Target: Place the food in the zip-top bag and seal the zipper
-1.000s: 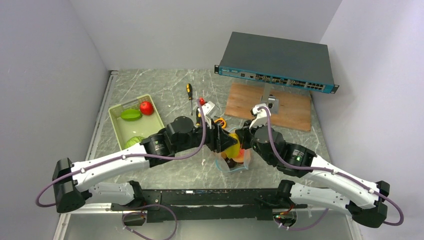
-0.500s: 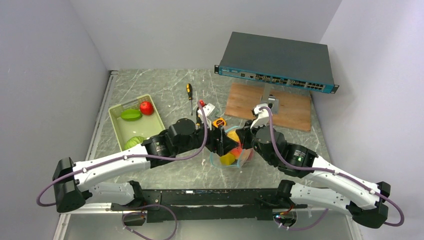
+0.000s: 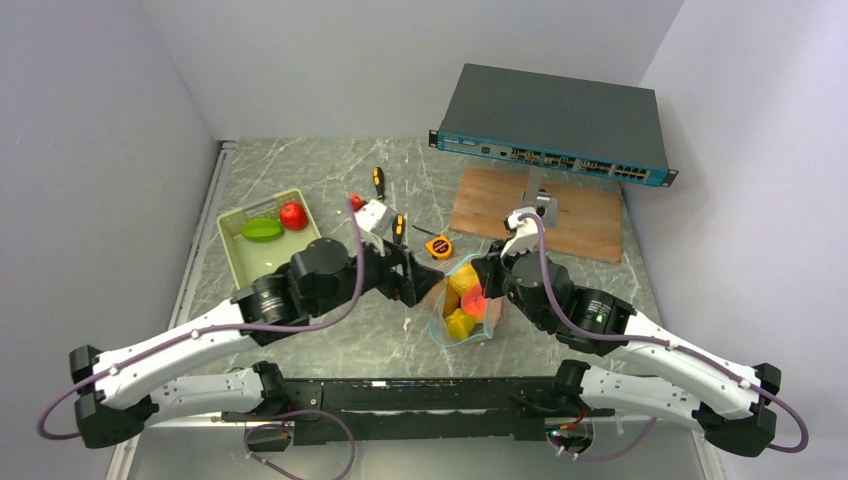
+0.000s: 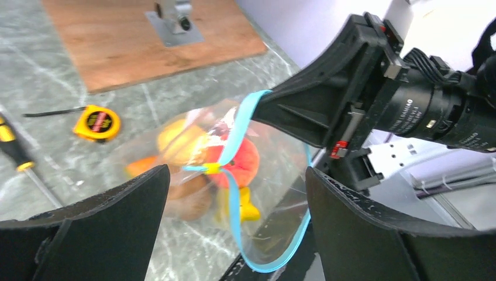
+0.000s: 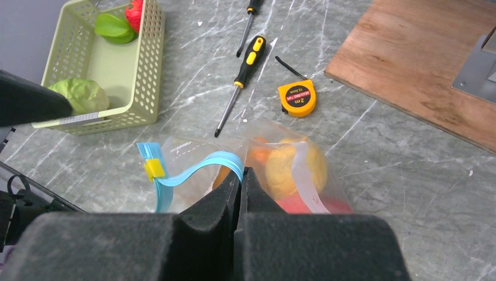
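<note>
The clear zip-top bag (image 3: 462, 308) lies mid-table with yellow, orange and red food (image 4: 240, 161) inside. Its teal zipper (image 4: 237, 202) curves in a loop with the mouth gaping, and a small yellow slider (image 4: 212, 168) sits on the strip. My right gripper (image 5: 241, 171) is shut on the zipper (image 5: 205, 165) at the bag's top edge. My left gripper (image 4: 235, 175) stands wide open just left of the bag, touching nothing. A red fruit (image 3: 292, 215) and two green pieces (image 3: 262, 229) lie in the pale green tray (image 3: 232, 255).
An orange tape measure (image 3: 437, 245) and two screwdrivers (image 3: 379, 188) lie just behind the bag. A wooden board (image 3: 580, 222) with a metal bracket and a network switch (image 3: 555, 125) fill the back right. The tray (image 5: 146, 70) stands at the left.
My left gripper opened, let go of the yellow food into the bag and drew back to the left. The bag settled lower, still held by the right gripper.
</note>
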{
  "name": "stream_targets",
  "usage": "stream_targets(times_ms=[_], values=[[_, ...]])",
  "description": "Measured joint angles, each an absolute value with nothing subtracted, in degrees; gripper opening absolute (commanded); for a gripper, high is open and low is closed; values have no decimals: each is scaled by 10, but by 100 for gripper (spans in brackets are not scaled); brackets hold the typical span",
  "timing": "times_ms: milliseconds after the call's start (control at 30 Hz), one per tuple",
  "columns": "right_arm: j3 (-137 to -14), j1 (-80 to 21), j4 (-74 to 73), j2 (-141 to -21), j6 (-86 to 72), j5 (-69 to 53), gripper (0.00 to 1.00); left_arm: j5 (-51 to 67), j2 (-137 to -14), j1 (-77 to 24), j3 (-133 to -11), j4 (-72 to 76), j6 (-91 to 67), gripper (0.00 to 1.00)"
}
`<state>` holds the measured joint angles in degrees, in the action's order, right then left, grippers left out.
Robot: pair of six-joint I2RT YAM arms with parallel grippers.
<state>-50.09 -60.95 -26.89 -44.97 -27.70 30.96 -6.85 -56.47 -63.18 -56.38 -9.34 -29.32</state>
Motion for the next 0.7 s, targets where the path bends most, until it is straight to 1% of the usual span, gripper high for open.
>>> stream_targets(times_ms=[200, 400, 533, 700], values=[[-501, -609, -269, -450, -277, 310, 0, -137, -472, -574, -555, -161, -281, 99], [-501, -609, -269, -450, -277, 310, 0, -189, -388, -453, -510, -227, -284, 100], [-500, -609, -269, -450, -277, 310, 0, -204, -387, -368, -494, -260, -281, 100], [-499, -609, -269, -450, -277, 310, 0, -190, -438, -247, -482, -272, -274, 100]])
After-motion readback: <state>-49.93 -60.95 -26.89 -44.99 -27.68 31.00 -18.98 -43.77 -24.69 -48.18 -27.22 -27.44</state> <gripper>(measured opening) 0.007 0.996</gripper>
